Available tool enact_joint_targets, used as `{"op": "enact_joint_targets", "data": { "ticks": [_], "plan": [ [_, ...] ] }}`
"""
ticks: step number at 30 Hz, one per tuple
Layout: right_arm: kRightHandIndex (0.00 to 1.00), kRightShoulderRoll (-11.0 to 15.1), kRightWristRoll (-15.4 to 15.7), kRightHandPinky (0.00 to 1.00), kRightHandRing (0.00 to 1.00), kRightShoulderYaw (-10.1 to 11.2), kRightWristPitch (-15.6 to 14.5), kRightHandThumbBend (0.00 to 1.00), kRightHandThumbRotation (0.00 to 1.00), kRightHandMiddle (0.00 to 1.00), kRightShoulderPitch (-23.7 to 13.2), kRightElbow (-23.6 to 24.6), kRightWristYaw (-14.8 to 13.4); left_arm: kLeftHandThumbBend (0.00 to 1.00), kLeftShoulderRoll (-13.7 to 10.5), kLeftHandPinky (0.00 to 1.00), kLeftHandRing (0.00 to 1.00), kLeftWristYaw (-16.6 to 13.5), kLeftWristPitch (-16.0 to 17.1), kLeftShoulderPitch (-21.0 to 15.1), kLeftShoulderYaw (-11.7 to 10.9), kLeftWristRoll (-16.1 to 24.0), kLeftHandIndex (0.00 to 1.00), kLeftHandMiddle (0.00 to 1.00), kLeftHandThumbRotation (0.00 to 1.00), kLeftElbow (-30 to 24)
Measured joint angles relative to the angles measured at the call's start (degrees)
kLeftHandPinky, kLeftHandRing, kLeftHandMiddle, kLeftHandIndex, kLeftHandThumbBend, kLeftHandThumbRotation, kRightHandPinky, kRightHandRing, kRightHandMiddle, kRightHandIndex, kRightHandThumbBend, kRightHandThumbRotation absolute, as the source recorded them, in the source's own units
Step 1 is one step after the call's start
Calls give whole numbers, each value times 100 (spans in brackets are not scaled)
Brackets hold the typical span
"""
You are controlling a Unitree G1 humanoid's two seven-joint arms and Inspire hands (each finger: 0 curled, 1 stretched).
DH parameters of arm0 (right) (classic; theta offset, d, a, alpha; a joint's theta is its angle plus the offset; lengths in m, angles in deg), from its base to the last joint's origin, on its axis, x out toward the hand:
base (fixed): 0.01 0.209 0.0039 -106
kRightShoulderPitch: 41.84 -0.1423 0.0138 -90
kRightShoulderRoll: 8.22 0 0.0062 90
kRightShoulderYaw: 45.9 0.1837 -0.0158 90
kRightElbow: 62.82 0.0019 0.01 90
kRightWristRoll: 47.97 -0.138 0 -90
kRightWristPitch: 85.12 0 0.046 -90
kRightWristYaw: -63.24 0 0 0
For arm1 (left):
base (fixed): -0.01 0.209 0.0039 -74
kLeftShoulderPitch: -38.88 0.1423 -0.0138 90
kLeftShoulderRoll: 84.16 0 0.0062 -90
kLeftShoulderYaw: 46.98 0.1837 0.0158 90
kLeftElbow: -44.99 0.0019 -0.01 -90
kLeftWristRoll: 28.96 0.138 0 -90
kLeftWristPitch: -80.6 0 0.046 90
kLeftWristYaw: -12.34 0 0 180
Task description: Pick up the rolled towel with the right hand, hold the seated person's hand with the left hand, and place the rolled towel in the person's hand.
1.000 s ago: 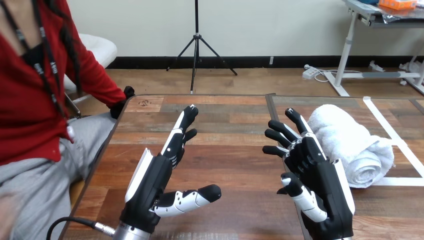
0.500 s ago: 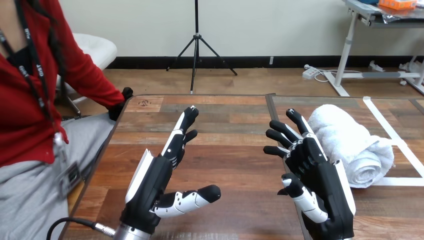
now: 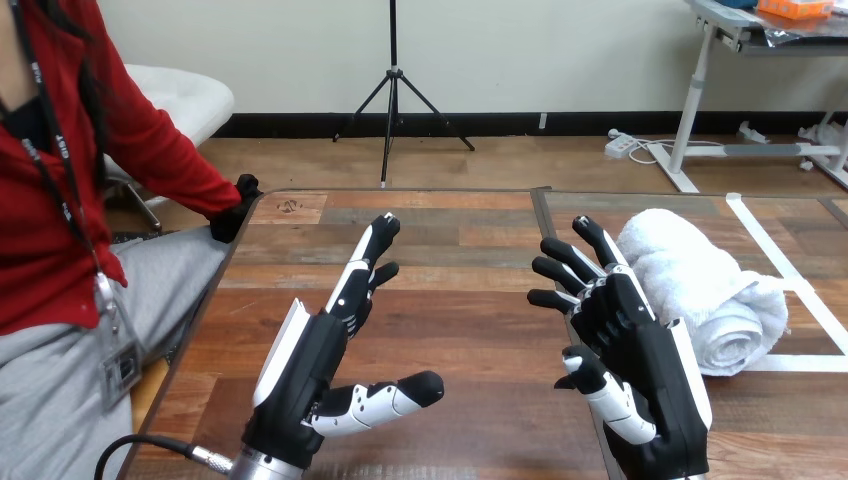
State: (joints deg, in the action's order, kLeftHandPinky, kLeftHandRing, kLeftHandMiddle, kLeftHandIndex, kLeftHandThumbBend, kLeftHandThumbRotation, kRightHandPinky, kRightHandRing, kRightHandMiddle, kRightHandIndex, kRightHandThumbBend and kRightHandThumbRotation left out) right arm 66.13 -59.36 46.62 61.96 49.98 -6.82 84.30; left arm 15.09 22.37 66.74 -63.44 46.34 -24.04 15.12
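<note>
A white rolled towel [image 3: 702, 290] lies on the wooden table [image 3: 450, 230] at the right. My right hand [image 3: 635, 365] hovers just left of it, open, fingers spread and pointing away, not touching it. My left hand [image 3: 315, 355] is raised over the table's left half, open, with straight fingers and the thumb stuck out to the right. The person sits at the left; their hand [image 3: 232, 215], in a dark glove at the end of a red sleeve, rests by the table's far left corner, well apart from my left hand.
A seam [image 3: 545, 225] splits the table into two boards. White tape lines [image 3: 790, 280] run across the right board beside and under the towel. The table's left edge [image 3: 195, 320] borders the person's lap.
The person has leaned back to the left and their gloved hand has slid slightly left. Both my hands have hardly moved.
</note>
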Motion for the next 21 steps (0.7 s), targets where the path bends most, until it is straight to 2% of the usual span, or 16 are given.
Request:
{"op": "enact_joint_targets", "data": {
  "ticks": [21],
  "plan": [
    [94, 3, 31, 73, 82, 2, -7, 100, 65, 85, 0, 3, -23, 100, -1, 93, 100, -3, 0, 28, 1, 2, 100, 100, 62, -33]
  ]
}}
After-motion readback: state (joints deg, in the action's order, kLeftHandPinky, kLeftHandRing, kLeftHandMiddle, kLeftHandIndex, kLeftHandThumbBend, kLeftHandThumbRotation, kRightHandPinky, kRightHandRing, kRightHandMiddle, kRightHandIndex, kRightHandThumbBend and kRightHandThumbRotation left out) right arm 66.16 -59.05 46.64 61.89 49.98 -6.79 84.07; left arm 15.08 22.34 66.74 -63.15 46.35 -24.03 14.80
